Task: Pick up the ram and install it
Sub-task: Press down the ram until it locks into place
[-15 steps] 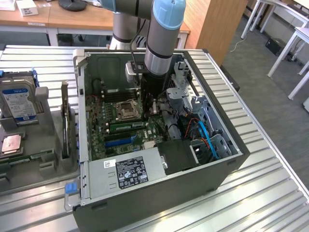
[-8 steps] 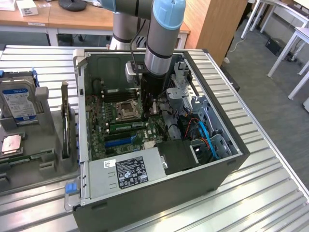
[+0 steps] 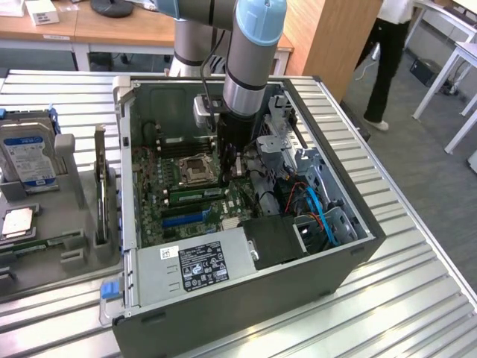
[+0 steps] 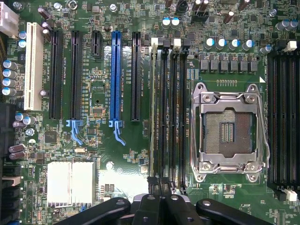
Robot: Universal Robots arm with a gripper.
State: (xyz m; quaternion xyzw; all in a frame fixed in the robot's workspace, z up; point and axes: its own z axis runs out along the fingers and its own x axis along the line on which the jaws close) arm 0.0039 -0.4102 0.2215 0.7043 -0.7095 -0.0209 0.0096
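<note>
The ram (image 4: 153, 108) is a thin green stick standing edge-on in the memory slot nearest the long black expansion slots, beside the empty CPU socket (image 4: 229, 126). In the exterior view the ram (image 3: 195, 195) lies along the motherboard in front of the socket inside the open computer case (image 3: 246, 298). My gripper (image 4: 159, 183) is shut, its dark fingertips together just above one end of that slot row. I see nothing between them. From outside, the gripper (image 3: 231, 173) reaches straight down into the case at the ram's end toward the exterior view's right.
Drive cages and blue and orange cables (image 3: 317, 205) crowd the case toward the exterior view's right. The power supply (image 3: 197, 268) fills its front. A grey holder tray (image 3: 67, 261) at the exterior view's left carries a hard drive (image 3: 26, 153) and a square chip (image 3: 16, 222). A person (image 3: 391, 60) stands far behind.
</note>
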